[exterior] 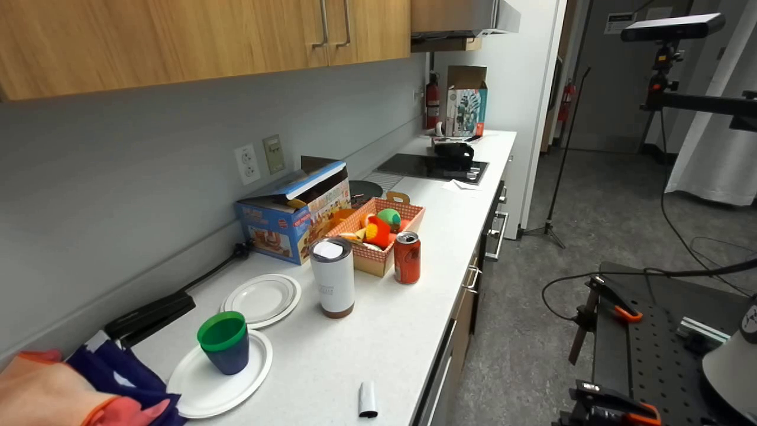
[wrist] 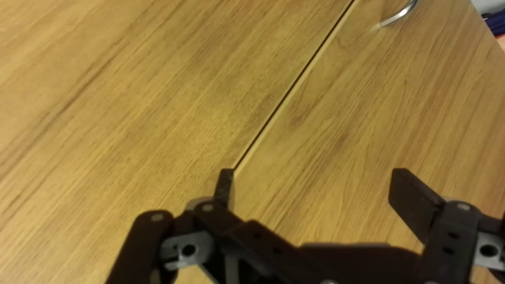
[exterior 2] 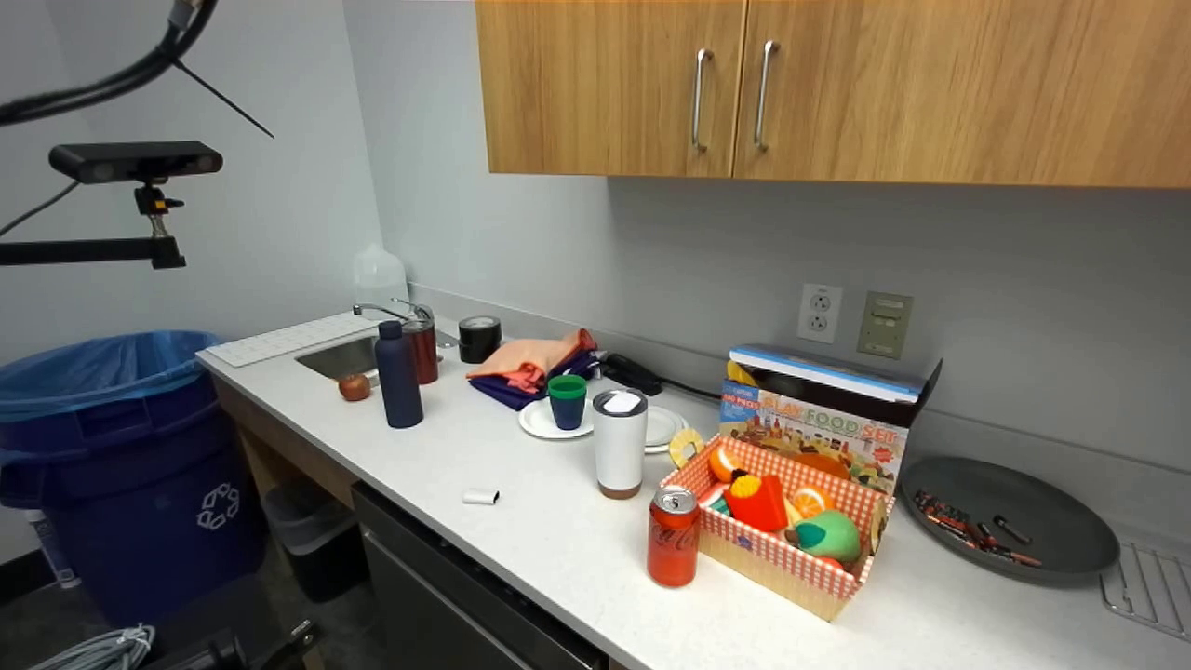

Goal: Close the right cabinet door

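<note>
In an exterior view, the right cabinet door hangs above the counter, its top cut off by the frame and its face level with the left door. Its bar handle runs along the left edge, presumably because the door swings from the right.

In an exterior view, the right cabinet door looks flush beside the left door, so I judge the closing done or nearly so.

In the wrist view, the gripper stands wide with nothing between its fingers, in front of the doors; neither exterior view shows it. I take the panel left of the seam to be the right cabinet door. That spread suits pushing, since nothing needs gripping, and pressing by the free edge should give good leverage. Whether a fingertip touches the wood is hard to tell.
</note>
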`<control>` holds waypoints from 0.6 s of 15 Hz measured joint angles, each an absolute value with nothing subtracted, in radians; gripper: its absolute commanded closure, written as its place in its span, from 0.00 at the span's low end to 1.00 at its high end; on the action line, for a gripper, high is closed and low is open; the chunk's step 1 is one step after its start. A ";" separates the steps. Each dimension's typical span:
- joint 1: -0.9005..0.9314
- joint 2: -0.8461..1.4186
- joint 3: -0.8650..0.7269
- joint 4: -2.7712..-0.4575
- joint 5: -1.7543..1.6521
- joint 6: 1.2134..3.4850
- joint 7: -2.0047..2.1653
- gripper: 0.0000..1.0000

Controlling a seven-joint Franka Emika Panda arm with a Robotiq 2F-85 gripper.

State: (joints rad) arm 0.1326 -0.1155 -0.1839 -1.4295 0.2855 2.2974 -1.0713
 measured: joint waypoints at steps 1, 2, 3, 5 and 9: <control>0.133 -0.125 -0.182 -1.439 0.274 2.293 -1.047 0.00; 0.133 -0.136 -0.180 -1.451 0.262 2.288 -1.021 0.00; 0.133 -0.149 -0.178 -1.466 0.251 2.284 -0.995 0.00; 0.133 -0.178 -0.170 -1.507 0.235 2.281 -0.940 0.00; 0.124 -0.248 -0.143 -1.625 0.225 2.281 -0.833 0.00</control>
